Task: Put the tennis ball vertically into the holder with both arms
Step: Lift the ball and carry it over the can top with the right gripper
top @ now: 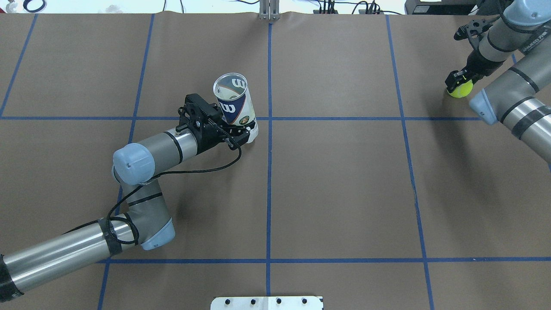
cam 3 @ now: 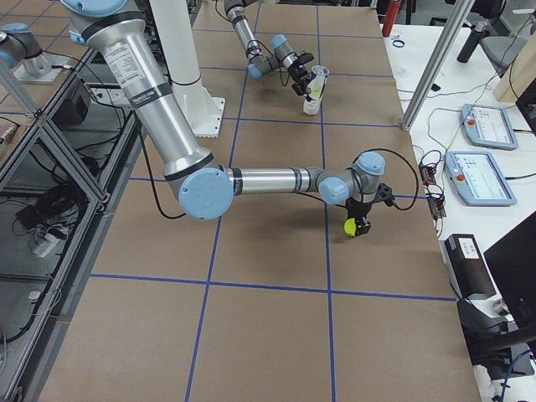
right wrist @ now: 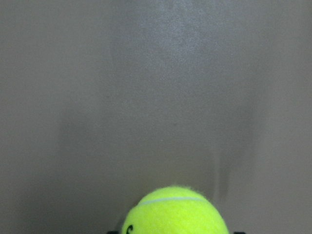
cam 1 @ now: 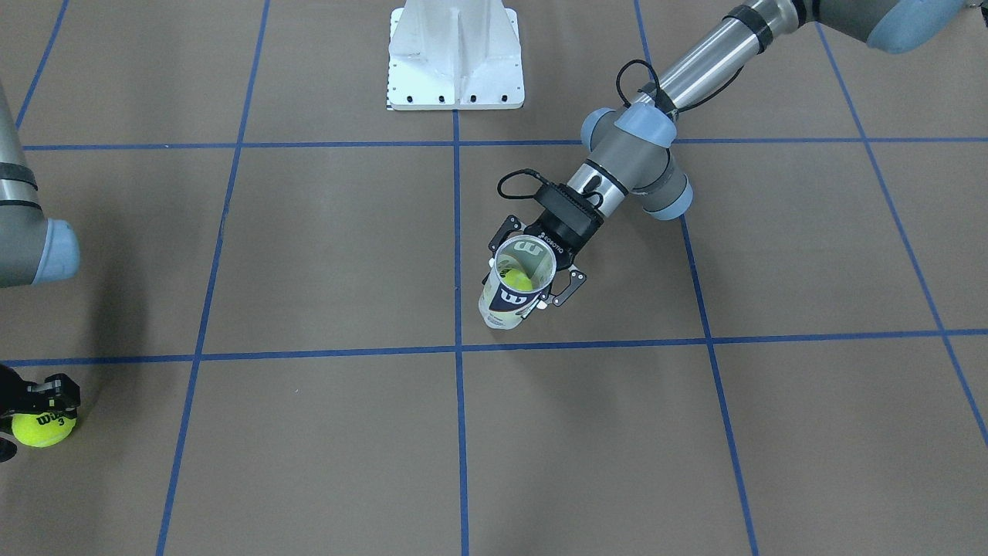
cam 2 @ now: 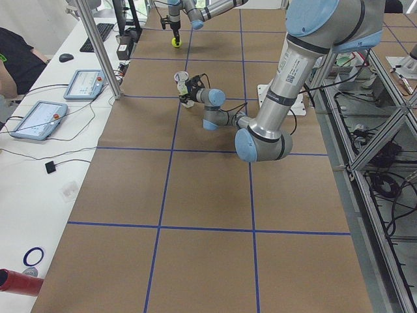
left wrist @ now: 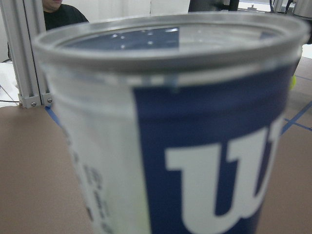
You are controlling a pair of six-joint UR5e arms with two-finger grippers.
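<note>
Brown paper crossed by blue tape lines covers the surface [cam 1: 309, 255].

Front-facing view: the can [cam 1: 515, 286] stands near the middle, close to a tape crossing. Its long axis is about upright and its open mouth faces up. A second ball [cam 1: 519, 280] shows deep inside. The left arm [cam 1: 629, 150] reaches in from the top right, and its jaws clasp the can's wall from the side. At the view's left edge the right arm [cam 1: 31, 232] has its jaws closed on the tennis ball [cam 1: 42, 429]. A white pedestal [cam 1: 455, 58] sits at the top.

Overhead view: wide bare paper lies between the can and the tennis ball, which is well off to the right, nearer the far edge.

Left side view: the can stands far from both long edges.

Right side view: the tennis ball hangs low, near the operators' edge; I cannot tell whether it touches the paper.

Left wrist view: silver rim on top, navy label and white W upright.

Right wrist view: the tennis ball sits at the bottom, with bare paper ahead.
</note>
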